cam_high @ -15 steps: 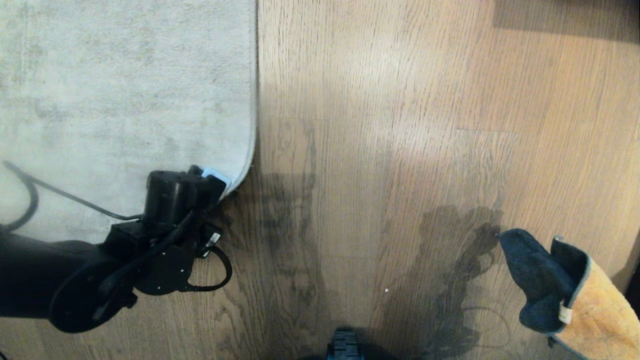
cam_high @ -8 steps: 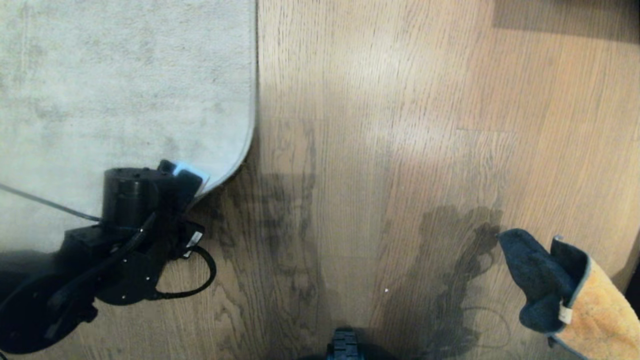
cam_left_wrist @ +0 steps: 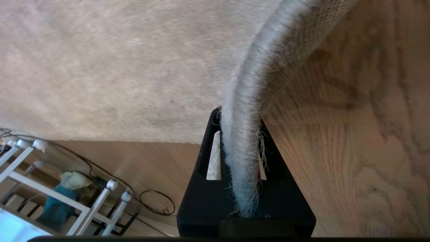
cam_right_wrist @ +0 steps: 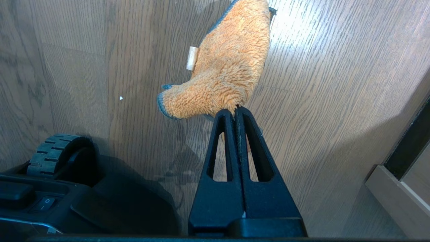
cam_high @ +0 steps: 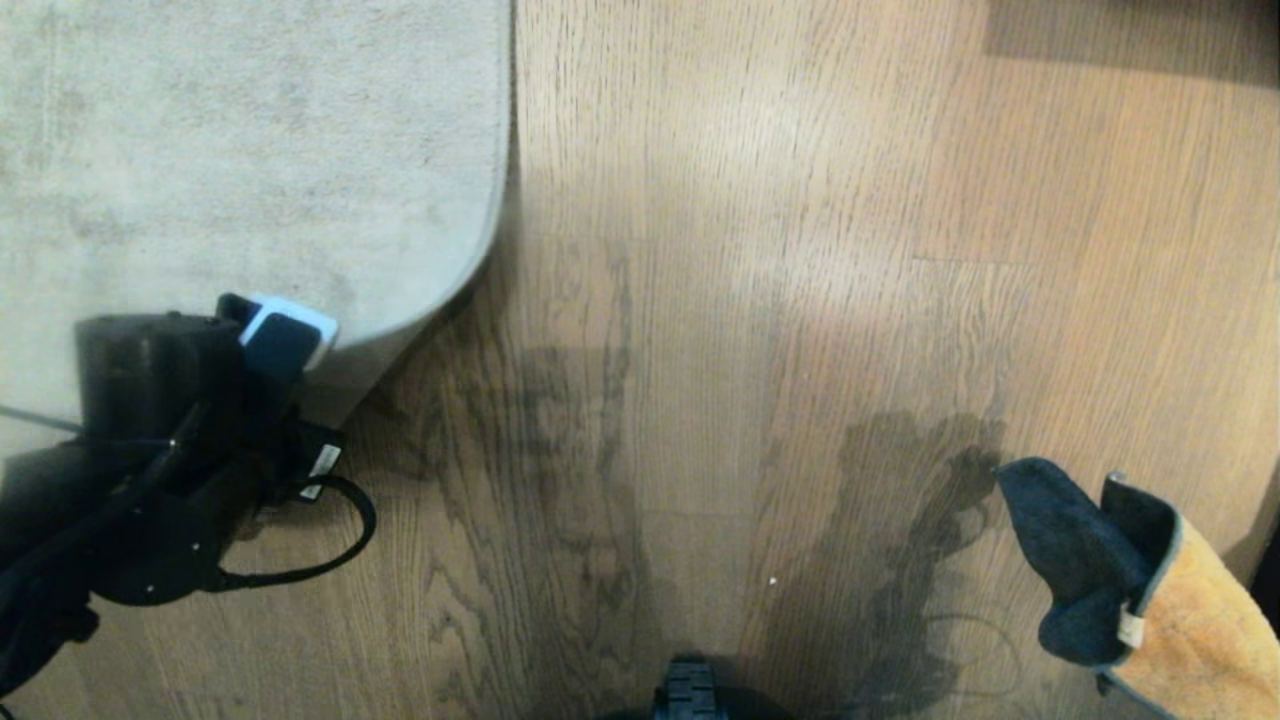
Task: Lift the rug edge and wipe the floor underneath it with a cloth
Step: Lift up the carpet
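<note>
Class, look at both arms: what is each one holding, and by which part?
The left end effector pinches the rug edge at its corner. The right end effector grips the cloth by its edge.

Room, as I see it: white rail-frame rack (cam_left_wrist: pixel 67 201) with loose black cable (cam_left_wrist: pixel 154 205) alongside; pale wooden cabinet base (cam_right_wrist: pixel 399 198) nearby.
</note>
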